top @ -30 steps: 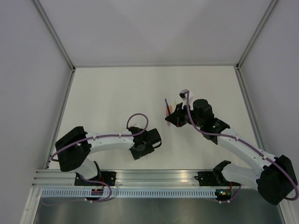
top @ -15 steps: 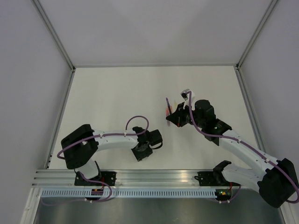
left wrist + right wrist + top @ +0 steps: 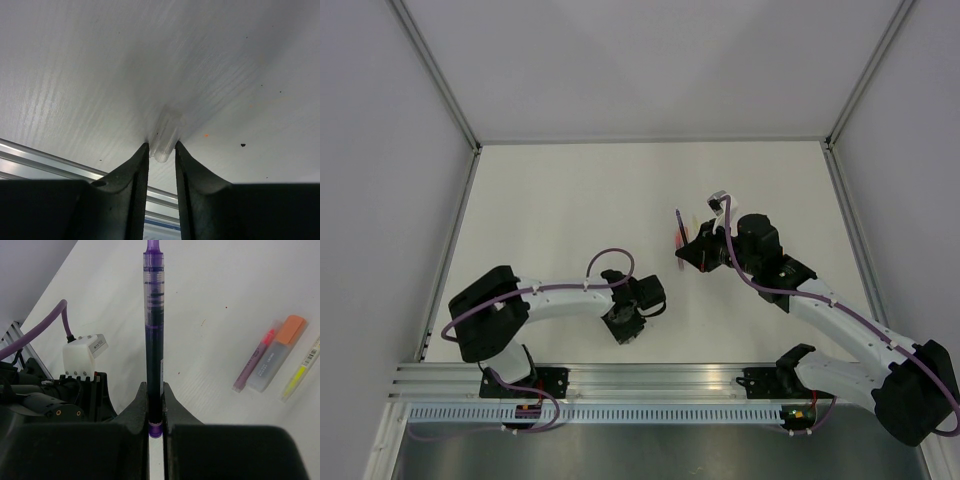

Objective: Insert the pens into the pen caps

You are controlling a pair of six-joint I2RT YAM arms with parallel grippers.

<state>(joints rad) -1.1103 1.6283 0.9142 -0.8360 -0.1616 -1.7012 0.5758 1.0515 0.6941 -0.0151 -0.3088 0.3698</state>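
As the right tool (image 3: pixel 155 388) clamps a purple pen (image 3: pixel 153 315), the left tool (image 3: pixel 161 148) straddles a clear ribbed cap (image 3: pixel 165 127).

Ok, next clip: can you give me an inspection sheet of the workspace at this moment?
Surface: white table, a few dark specks.
Job's things: purple pen held; pink pen, orange-ended cap and yellow pen lying side by side; clear cap on the table.
Clutter: nothing seen.
Grippers: right gripper shut on purple pen; left gripper flanks clear cap, grip unclear.
Cables: purple cable looped beside left gripper.
Surroundings: white walls, aluminium rail.
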